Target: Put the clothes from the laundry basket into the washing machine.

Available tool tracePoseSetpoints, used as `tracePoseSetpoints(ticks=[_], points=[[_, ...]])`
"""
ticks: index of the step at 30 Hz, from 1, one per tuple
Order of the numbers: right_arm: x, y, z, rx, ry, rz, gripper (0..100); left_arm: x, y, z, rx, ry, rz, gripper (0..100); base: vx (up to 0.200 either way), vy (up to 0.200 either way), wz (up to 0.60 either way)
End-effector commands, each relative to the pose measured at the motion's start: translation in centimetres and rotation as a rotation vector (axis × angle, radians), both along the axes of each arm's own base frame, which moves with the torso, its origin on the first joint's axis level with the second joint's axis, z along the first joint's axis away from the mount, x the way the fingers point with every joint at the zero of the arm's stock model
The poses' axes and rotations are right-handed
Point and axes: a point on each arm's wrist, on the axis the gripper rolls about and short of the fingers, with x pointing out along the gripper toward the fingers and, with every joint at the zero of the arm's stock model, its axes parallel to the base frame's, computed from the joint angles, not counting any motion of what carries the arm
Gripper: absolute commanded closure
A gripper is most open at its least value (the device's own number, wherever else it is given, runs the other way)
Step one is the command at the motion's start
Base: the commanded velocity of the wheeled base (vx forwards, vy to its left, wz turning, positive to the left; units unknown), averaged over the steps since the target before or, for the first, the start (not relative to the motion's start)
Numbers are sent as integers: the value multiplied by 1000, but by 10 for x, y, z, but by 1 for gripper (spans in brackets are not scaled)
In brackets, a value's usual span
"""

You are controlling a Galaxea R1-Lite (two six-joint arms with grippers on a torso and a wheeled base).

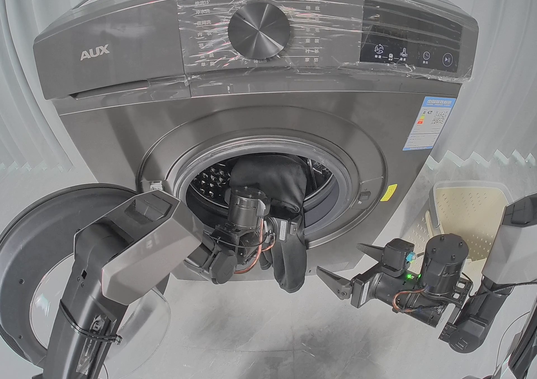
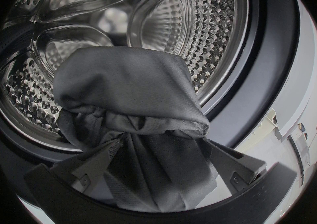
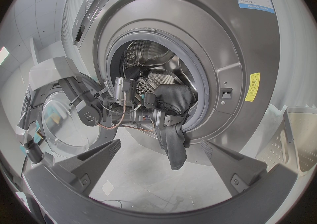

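Note:
The grey washing machine point(image 1: 251, 111) stands with its round opening uncovered and its steel drum point(image 2: 204, 29) visible inside. A dark grey garment point(image 1: 274, 179) lies half in the drum; its lower part point(image 3: 173, 145) hangs over the seal and down the front. My left gripper point(image 2: 161, 142) is at the lower edge of the opening, open, with the garment point(image 2: 132, 89) bunched between and over its spread fingers point(image 2: 99, 162). My right gripper point(image 1: 339, 260) hovers open and holds nothing, low in front of the machine to the right of the hanging cloth.
The machine's door point(image 1: 33, 262) is swung open to the left, beside my left arm. A cream laundry basket point(image 1: 475, 212) stands on the floor to the right of the machine, behind my right arm. Bare grey floor point(image 1: 268, 330) lies below the opening.

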Motion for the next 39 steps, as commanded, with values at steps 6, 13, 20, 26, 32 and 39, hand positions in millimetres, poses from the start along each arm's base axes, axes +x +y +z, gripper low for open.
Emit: tracePoseSetpoints(ticks=[6, 13, 20, 26, 32, 39], points=[[-1, 1, 1, 3, -4, 5, 0, 6, -2, -14, 1, 1, 3, 100, 0, 0, 0], [-1, 1, 1, 1, -1, 5, 0, 5, -2, -15, -5, -4, 2, 100, 0, 0, 0], [-1, 1, 0, -1, 1, 7, 0, 28, 4, 19, -86, -128, 52, 100, 0, 0, 0], [-1, 1, -1, -2, 2, 7, 0, 54, 19, 53, -163, -274, 145, 100, 0, 0, 0], [-1, 1, -1, 0, 3, 5, 0, 61, 24, 62, -184, -309, 158, 100, 0, 0, 0], [-1, 1, -1, -1, 4, 5, 0, 57, 21, 51, -166, -277, 151, 0, 0, 0, 0]])
